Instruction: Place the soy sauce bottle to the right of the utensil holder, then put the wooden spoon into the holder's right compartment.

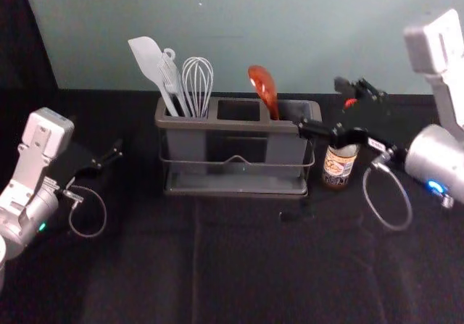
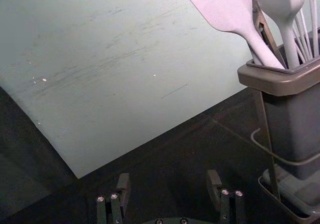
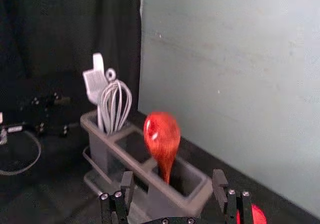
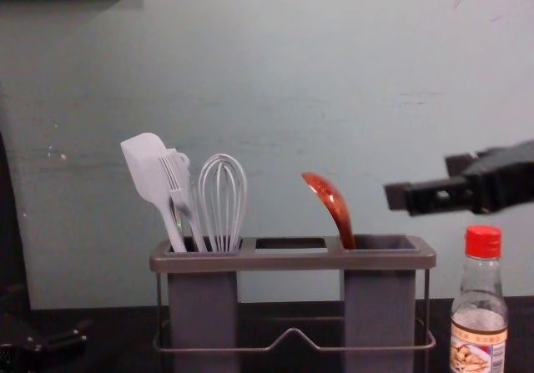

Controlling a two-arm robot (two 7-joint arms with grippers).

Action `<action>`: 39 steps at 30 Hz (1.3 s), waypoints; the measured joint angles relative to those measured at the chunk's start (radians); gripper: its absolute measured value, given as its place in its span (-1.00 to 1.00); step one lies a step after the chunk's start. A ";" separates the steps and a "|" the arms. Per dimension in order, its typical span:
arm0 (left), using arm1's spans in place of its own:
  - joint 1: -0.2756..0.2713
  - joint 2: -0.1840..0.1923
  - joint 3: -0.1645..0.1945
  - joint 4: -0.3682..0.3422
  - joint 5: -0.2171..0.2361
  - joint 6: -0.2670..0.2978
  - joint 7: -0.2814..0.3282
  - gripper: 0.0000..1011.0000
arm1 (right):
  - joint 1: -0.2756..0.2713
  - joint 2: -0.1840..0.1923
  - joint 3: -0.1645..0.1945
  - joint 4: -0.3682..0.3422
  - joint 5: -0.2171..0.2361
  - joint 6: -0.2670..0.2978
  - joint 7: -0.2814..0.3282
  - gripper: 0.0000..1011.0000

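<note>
Soy sauce bottle (image 4: 479, 335): upright, right of utensil holder (image 4: 292, 261); glass, likely slick, best taken mid-body. Wooden spoon (image 4: 335, 209): in right compartment (image 4: 380, 306), should handle light, stiff. Right gripper (image 3: 173, 178): raised nearby, spread wide, seemingly empty. Left gripper (image 2: 167, 182): left of holder, wide.

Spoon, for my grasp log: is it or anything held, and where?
Nothing is held: right gripper open near the spoon, left gripper open left of the holder.
</note>
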State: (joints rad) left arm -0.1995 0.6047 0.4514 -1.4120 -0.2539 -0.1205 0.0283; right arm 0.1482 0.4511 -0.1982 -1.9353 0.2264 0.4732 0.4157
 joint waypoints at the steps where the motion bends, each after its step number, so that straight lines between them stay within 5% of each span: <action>1: 0.000 0.000 0.000 0.000 0.000 0.000 0.000 0.99 | 0.000 0.000 0.000 0.000 0.000 0.000 0.000 0.99; 8: 0.000 0.000 0.000 0.000 0.000 0.000 0.000 0.99 | -0.121 0.054 0.049 -0.033 0.031 -0.053 -0.001 0.99; 12: 0.000 0.000 0.000 0.000 0.000 0.000 0.000 0.99 | -0.203 0.077 0.068 -0.024 0.025 -0.169 -0.012 0.99; 18: 0.000 0.000 0.000 0.000 0.000 0.000 0.000 0.99 | -0.255 0.089 0.057 0.031 -0.009 -0.323 -0.035 0.99; 29: 0.000 0.000 0.000 0.000 0.000 0.000 0.000 0.99 | -0.274 0.055 0.009 0.159 -0.102 -0.506 -0.077 0.99; 39: 0.000 0.000 0.000 0.000 0.000 0.000 0.000 0.99 | -0.244 0.024 -0.013 0.212 -0.132 -0.533 -0.072 0.99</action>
State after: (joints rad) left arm -0.1995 0.6047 0.4514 -1.4120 -0.2539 -0.1205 0.0283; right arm -0.0955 0.4751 -0.2108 -1.7229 0.0944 -0.0603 0.3432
